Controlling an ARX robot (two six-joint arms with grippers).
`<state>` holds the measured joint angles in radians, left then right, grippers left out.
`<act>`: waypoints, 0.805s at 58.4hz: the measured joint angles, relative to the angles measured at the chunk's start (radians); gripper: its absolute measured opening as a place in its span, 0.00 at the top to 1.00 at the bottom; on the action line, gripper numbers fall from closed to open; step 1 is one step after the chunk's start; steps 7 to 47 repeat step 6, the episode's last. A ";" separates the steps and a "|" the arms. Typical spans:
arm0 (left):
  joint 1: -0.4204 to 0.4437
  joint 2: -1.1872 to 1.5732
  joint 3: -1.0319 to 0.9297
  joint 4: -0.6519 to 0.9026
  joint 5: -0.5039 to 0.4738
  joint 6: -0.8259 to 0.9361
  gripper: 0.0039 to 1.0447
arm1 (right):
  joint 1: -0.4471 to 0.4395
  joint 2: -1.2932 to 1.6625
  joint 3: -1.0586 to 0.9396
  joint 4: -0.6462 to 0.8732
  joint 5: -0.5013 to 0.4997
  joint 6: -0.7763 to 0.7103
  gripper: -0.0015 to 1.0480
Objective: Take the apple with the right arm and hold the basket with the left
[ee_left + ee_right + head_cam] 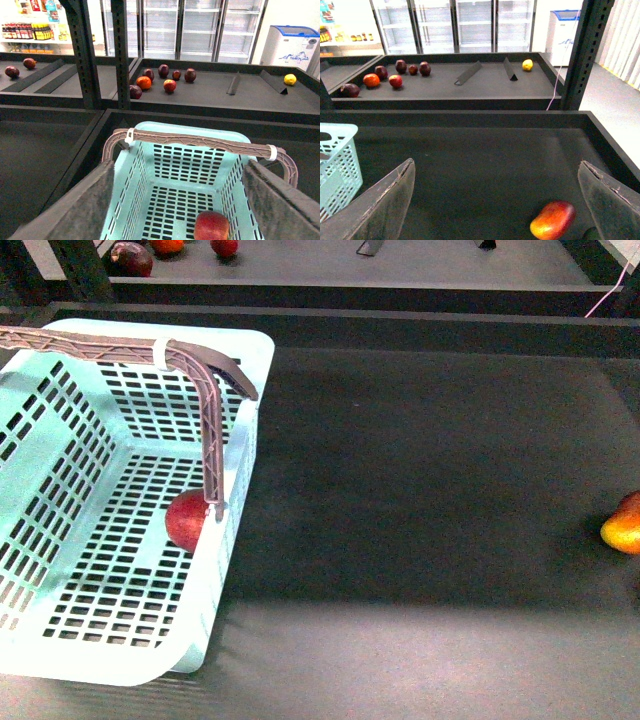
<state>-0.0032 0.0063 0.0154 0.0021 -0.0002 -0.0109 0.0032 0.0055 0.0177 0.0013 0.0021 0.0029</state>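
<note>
Front view shows the pale turquoise basket (60, 490) filling the left half of the frame, standing on a dark matte shelf surface (420, 500). One mauve-grey ribbed handle (195, 370) runs from the upper left edge across the basket's top and bends down along its right wall. The red apple (187, 521) lies on the slotted floor inside the basket, against the right wall, just beside the foot of the handle. At the right edge of the frame, well apart from the basket, a yellow-orange fruit with a red blush (622, 525) lies on the shelf, partly cut off. Neither arm appears in this view.

Left wrist view looks down into the basket (175, 165); the apple (211, 226) sits at the lower centre-right, and the handle (200, 141) spans the far rim. The left gripper (180, 220) has its two dark fingers (75, 210) spread wide at either lower corner, outside the basket walls, gripping nothing.

Right wrist view shows the right gripper (495, 210) equally wide, with one finger (380, 205) at lower left, empty. The blushed fruit (553, 220) lies on the shelf between the fingers, nearer the lower right one. A corner of the basket (337, 165) shows at the left edge.
</note>
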 joint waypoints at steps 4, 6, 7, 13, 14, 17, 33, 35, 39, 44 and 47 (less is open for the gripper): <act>0.000 0.000 0.000 0.000 0.000 0.000 0.06 | 0.000 0.000 0.000 0.000 0.000 0.000 0.09; 0.000 0.000 0.000 0.000 0.000 0.002 0.05 | 0.000 0.000 0.000 0.000 0.000 0.000 0.09; 0.000 0.000 0.000 0.000 0.000 0.002 0.05 | 0.000 0.000 0.000 0.000 0.000 0.000 0.09; 0.000 0.000 0.000 0.000 0.000 0.002 0.05 | 0.000 0.000 0.000 0.000 0.000 0.000 0.09; 0.000 0.000 0.000 0.000 0.000 0.002 0.05 | 0.000 0.000 0.000 0.000 0.000 0.000 0.09; 0.000 0.000 0.000 0.000 0.000 0.002 0.05 | 0.000 0.000 0.000 0.000 0.000 0.000 0.09; 0.000 0.000 0.000 0.000 0.000 0.002 0.05 | 0.000 0.000 0.000 0.000 0.000 0.000 0.09; 0.000 0.000 0.000 0.000 0.000 0.002 0.05 | 0.000 0.000 0.000 0.000 0.000 0.000 0.09; 0.000 0.000 0.000 0.000 0.000 0.002 0.05 | 0.000 0.000 0.000 0.000 0.000 0.000 0.09; 0.000 0.000 0.000 0.000 0.000 0.002 0.05 | 0.000 0.000 0.000 0.000 0.000 0.000 0.09; 0.000 0.000 0.000 0.000 0.000 0.002 0.05 | 0.000 0.000 0.000 0.000 0.000 0.000 0.09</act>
